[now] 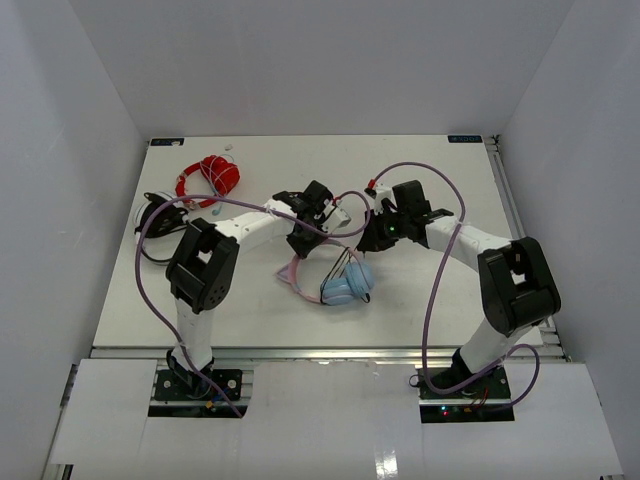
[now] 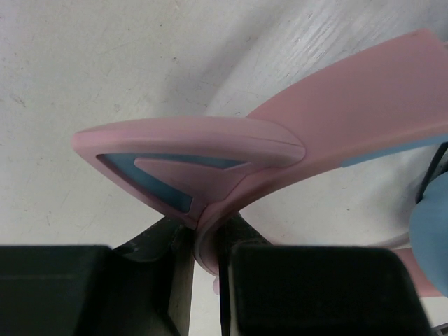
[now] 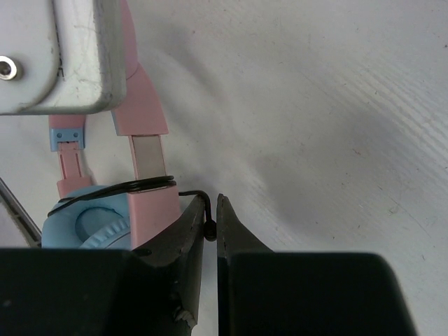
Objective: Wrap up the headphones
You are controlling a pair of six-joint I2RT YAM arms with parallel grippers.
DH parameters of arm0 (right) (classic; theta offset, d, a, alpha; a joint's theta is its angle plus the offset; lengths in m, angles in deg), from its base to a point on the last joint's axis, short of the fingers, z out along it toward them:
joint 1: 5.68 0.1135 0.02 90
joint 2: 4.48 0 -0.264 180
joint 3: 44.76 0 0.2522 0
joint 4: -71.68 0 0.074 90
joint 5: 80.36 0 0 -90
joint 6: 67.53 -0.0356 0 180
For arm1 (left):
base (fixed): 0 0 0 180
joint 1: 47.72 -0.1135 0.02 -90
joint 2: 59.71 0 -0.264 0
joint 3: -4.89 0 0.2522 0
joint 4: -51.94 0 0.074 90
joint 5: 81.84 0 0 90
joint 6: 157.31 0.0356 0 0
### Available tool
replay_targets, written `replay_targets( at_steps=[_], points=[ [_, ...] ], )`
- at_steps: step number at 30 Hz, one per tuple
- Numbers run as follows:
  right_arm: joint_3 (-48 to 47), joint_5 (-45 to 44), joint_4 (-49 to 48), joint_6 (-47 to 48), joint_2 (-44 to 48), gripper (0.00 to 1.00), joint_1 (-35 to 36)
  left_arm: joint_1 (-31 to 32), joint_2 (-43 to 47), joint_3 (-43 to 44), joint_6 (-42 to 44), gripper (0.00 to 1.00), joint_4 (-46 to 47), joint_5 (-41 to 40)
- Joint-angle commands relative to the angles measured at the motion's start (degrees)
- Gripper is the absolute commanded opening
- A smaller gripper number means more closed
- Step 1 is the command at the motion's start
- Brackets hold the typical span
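And the left gripper [image 2: 208, 255] is clamped hard on the pink headband [image 2: 336, 98], steadying the headphones [image 1: 345, 283] near the table [image 1: 450, 170] centre, while the right gripper [image 3: 211, 222], at their one o'clock, pinches the thin cable [image 3: 150, 184] almost fully closed, likely to hold it taut for winding round the band.

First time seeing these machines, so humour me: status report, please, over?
Left hand shut on headphones, at pink headband. Right hand shut on their thin dark cable, beside blue earcup. Nothing blocking; red headphones sit far back-left.
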Motion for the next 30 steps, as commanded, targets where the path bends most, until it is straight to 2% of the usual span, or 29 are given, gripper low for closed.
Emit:
replay_targets(
  at_steps=[1, 4, 6, 8, 13, 19, 25, 27, 30],
  points=[
    [-2.1, -2.8, -5.8, -2.0, -1.0, 0.08, -0.8, 0.5, -0.5, 1.3, 1.2, 0.26, -3.5, -3.9],
    [-2.2, -3.0, -6.2, -2.3, -1.9, 0.08, -0.8, 0.5, 0.4, 1.5, 1.0, 0.39, -2.4, -2.6],
    [-2.1, -3.4, -6.5, -2.5, -2.2, 0.08, -0.8, 0.5, 1.4, 1.0, 1.4, 0.56, -1.3, -1.5],
    [-2.1, -3.6, -6.8, -2.7, -2.6, 0.08, -0.8, 0.4, 2.5, 0.5, 1.5, 0.64, -0.3, -1.2],
    [-2.2, -3.2, -7.4, -3.1, -4.3, 0.08, -0.8, 0.5, 5.0, -0.6, 0.9, 0.74, 2.1, -0.8],
    [-3.6, -3.2, -8.1, -2.6, -6.6, 0.11, -0.9, 0.5, 9.3, -2.1, 0.0, 0.76, 5.5, 0.8],
    [-3.1, -0.5, -11.7, -3.8, -9.0, 0.10, -0.8, 0.0, 13.3, -2.5, -1.9, 0.84, 6.3, 0.1],
    [-3.2, -0.1, -11.9, -4.0, -9.6, 0.10, -0.9, -0.6, 14.9, -1.8, -3.1, 0.87, 6.4, 2.6],
    [-3.0, 0.5, -12.1, -4.2, -9.9, 0.10, -0.9, -1.2, 18.0, -0.9, -5.5, 0.88, 7.5, 13.3]
  ],
)
